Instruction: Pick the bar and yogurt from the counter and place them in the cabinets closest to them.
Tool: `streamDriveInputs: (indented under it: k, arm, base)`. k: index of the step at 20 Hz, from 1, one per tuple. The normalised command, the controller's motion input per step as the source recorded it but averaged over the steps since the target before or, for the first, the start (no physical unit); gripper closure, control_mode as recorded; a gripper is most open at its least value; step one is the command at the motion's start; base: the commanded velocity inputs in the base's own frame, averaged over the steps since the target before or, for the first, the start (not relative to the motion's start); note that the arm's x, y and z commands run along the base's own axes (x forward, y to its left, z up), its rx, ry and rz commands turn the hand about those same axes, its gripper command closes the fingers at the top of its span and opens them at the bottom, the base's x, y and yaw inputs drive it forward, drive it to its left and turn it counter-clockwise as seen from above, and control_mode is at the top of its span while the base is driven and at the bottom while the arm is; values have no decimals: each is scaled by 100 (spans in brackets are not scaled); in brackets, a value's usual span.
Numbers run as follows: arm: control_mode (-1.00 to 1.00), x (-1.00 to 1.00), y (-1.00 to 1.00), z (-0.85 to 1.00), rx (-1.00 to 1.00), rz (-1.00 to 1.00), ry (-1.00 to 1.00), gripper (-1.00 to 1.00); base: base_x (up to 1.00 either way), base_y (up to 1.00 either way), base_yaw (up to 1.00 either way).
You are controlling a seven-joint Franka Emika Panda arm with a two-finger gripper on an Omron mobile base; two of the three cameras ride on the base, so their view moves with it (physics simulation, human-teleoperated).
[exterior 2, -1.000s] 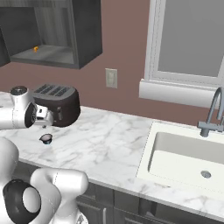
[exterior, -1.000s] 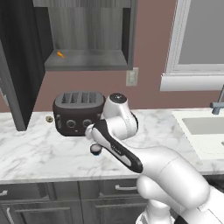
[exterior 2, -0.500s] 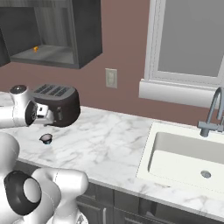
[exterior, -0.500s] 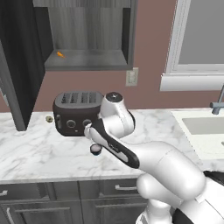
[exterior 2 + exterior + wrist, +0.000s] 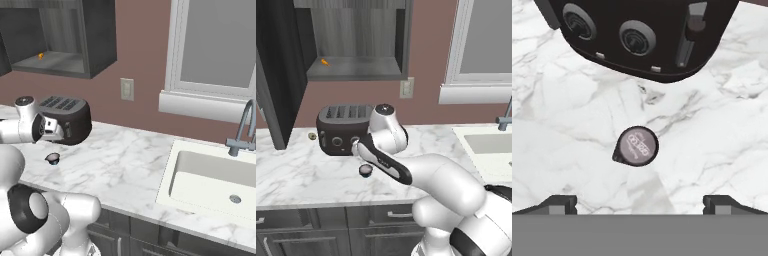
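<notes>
The yogurt (image 5: 636,146) is a small round cup with a greyish printed lid. It stands on the counter (image 5: 567,125) just before the dark toaster (image 5: 642,35). The gripper (image 5: 640,202) hangs above it – jaws spread wide, holding nothing, touching nothing.

I see the arm's wrist (image 5: 387,131) sits a touch higher and nearer the toaster (image 5: 343,128) than a second ago; in the left base view its round cap now overlaps the toaster's right end. In the right base view the hand (image 5: 48,127) covers more of the toaster's front than before. The forearm leans further over the counter (image 5: 301,175), closing on the yogurt (image 5: 365,171) in front of the toaster.
</notes>
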Motion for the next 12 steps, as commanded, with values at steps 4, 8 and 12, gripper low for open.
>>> streamDriveInputs:
  k: [4, 8, 12]
  arm:
    - [-100, 0, 7, -39, 0, 3, 0, -100]
    - [-100, 0, 8, -48, 0, 3, 0, -100]
    - [-100, 1, 3, -34, 0, 2, 0, -100]
  base:
    - [0, 0, 0]
    - [0, 0, 0]
    - [0, 0, 0]
